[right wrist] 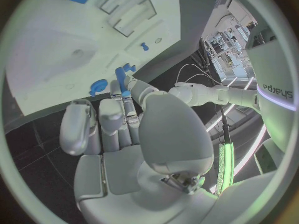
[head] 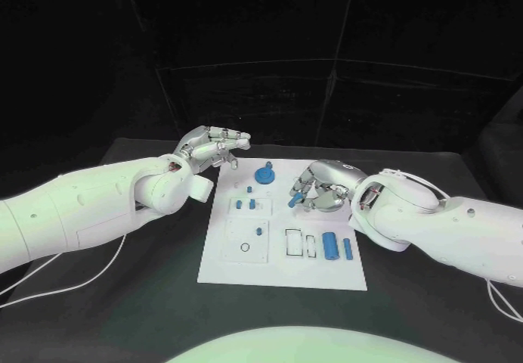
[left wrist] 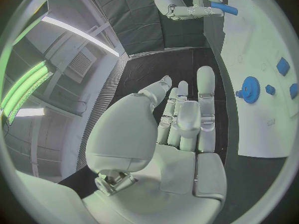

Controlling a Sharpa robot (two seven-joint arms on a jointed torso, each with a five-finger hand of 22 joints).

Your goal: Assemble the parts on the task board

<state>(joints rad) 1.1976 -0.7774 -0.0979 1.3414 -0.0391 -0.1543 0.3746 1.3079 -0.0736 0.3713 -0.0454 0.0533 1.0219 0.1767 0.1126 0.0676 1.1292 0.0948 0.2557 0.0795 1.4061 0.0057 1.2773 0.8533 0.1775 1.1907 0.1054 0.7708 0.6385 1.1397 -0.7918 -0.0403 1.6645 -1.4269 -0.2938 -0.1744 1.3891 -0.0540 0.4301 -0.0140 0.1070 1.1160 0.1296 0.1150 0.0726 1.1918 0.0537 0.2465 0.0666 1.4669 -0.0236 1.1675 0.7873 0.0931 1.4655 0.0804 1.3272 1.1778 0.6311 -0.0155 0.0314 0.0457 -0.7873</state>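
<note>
The white task board (head: 286, 266) lies in the middle of the black table. My right hand (head: 323, 184) hovers over the board's far right part and pinches a slim blue peg (head: 294, 199) at its fingertips; the right wrist view shows the blue peg (right wrist: 120, 78) between the fingers of the right hand (right wrist: 124, 119). A blue gear (head: 265, 175) stands near the board's far edge, just left of that hand. My left hand (head: 214, 147) hangs off the board's far left corner, and the left hand (left wrist: 181, 119) holds nothing, its fingers stretched out.
Small blue pieces (head: 246, 203) sit in the board's left half. Two blue cylinders (head: 335, 246) lie near the right edge, beside rectangular slots (head: 294, 242). A round hole (head: 246, 247) lies in the near left block. Cables trail off the table's left side (head: 98, 265).
</note>
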